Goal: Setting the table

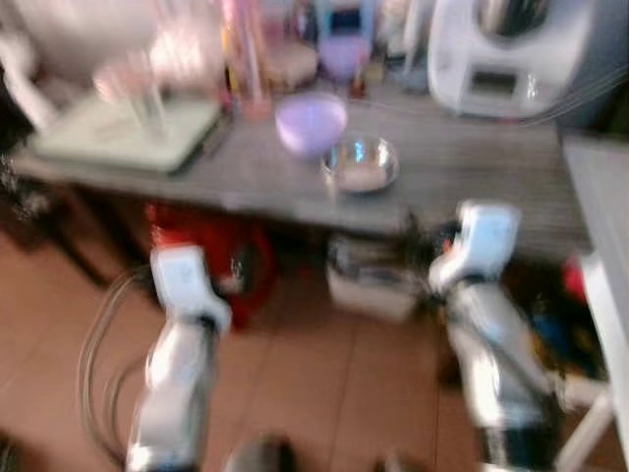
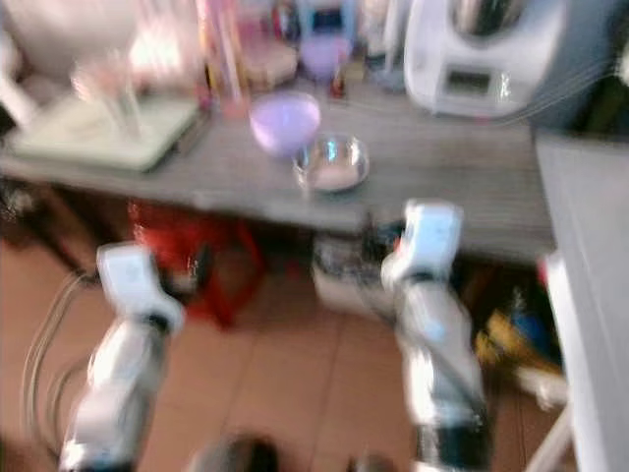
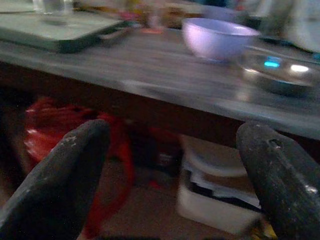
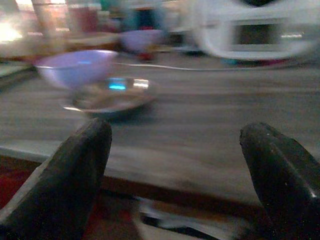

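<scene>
Views blurred. Both arms low in front of the grey table (image 1: pixel 472 177), over the tiled floor (image 1: pixel 324 383). Left gripper (image 3: pixel 175 185) fingers spread wide, empty, below the table edge. Right gripper (image 4: pixel 180 175) also wide apart, empty, at the table's front edge. Under the table: red object (image 1: pixel 211 251), white box (image 1: pixel 371 285). On the table, metal bowl (image 1: pixel 361 163) just beside and in front of the lilac bowl (image 1: pixel 311 122). Left, green tray (image 1: pixel 128 133). Far right, white appliance (image 1: pixel 506 49).
</scene>
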Available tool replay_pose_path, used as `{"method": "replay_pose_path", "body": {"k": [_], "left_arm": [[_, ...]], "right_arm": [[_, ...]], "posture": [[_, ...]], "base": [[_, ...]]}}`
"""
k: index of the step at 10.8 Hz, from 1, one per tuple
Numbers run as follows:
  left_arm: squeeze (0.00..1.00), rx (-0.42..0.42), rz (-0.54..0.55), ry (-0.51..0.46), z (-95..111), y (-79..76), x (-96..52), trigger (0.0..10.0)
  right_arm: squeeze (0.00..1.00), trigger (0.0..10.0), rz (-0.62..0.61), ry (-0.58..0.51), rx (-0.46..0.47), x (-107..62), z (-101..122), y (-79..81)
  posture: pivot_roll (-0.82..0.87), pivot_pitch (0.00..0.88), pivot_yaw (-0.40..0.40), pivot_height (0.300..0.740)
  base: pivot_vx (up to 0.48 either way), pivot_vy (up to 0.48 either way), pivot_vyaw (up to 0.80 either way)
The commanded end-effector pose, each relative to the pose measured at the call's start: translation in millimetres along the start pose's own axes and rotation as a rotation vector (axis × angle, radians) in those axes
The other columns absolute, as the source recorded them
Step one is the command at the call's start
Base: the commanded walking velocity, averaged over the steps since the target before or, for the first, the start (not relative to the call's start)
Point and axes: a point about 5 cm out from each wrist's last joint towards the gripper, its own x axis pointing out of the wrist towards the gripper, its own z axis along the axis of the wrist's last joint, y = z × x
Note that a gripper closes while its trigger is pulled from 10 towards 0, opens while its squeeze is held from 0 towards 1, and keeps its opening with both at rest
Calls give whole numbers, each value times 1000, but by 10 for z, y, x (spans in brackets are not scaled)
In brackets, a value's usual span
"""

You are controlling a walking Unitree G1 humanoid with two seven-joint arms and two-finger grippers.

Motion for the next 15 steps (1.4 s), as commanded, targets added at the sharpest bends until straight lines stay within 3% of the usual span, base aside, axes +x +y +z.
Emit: {"method": "replay_pose_path", "body": {"k": [1,3,4,5,7,9,12,15], "left_arm": [[0,5,11,-13,47,39,7,10000],[0,7,7,-11,50,42,11,10000],[0,16,11,-12,51,60,-10,10000],[0,11,-5,-22,62,78,-46,10000],[0,52,-6,26,-51,217,-271,10000],[0,82,-17,46,-99,283,-384,10000],[0,81,-48,25,-56,194,-324,10000],[0,75,-56,15,-44,154,-323,10000]], "right_arm": [[0,10000,-19,13,6,38,8,6],[0,10000,-55,38,-52,45,-45,15],[0,10000,-87,17,-18,21,-56,13],[0,10000,-121,66,6,-36,-122,-31],[0,10000,-80,55,-38,-342,-217,-122],[0,10000,-132,70,-72,-423,-251,-219],[0,10000,-95,39,-60,-350,-204,-142],[0,10000,-78,15,-61,-298,-144,-123]], "posture": [[-12,17,57,740],[-9,17,58,740],[-3,16,56,740],[1,15,55,740],[1,8,58,740],[-3,0,59,740],[-7,0,56,740],[-4,5,53,740]], "base": [[-300,0,0],[-296,0,0],[0,0,0],[0,0,0],[0,0,0],[0,0,-228],[0,-189,-800],[0,-314,0]]}}
